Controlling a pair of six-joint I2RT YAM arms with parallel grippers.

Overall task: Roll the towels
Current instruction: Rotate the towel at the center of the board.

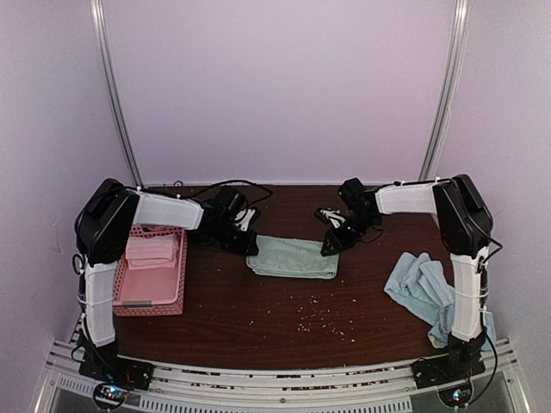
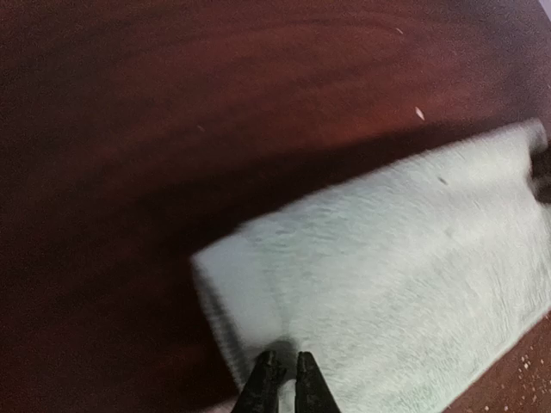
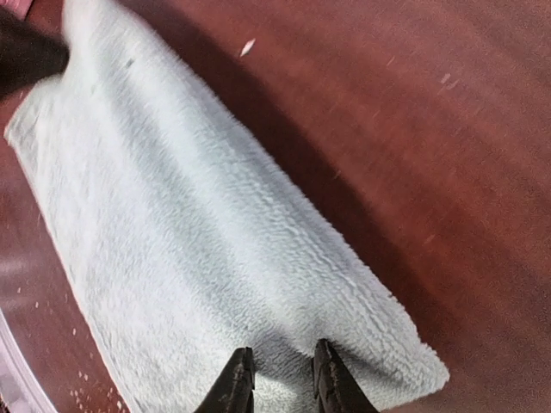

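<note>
Left jaws (image 2: pixel 284 377) clenched almost tip to tip on the short left edge of the mint green towel (image 1: pixel 293 256), a thin pinch of cloth between them. Right jaws (image 3: pixel 280 370) narrowly parted, grasping the towel's right end, pile bunched between the fingers. Towel spread lengthwise between the two grips, a small dark mark (image 3: pixel 129 62) near its left end; both wrist views blurred. Surface (image 1: pixel 258 331) dark red-brown wood, with pale crumbs (image 1: pixel 314 318) scattered nearer the arms' bases than the towel. Left of the towel, a pink latticed basket (image 1: pixel 182 267) with a folded pink towel (image 1: pixel 151 249) inside. Right of it and nearer the bases, light blue towels (image 1: pixel 420 288) in a loose heap. Plain lilac walls (image 1: pixel 275 86) behind. Left arm (image 1: pixel 164 209) rises from its base, elbow high, forearm reaching in level toward the towel; right arm (image 1: pixel 409 198) mirrors it from the other side, wrist tipped down.
</note>
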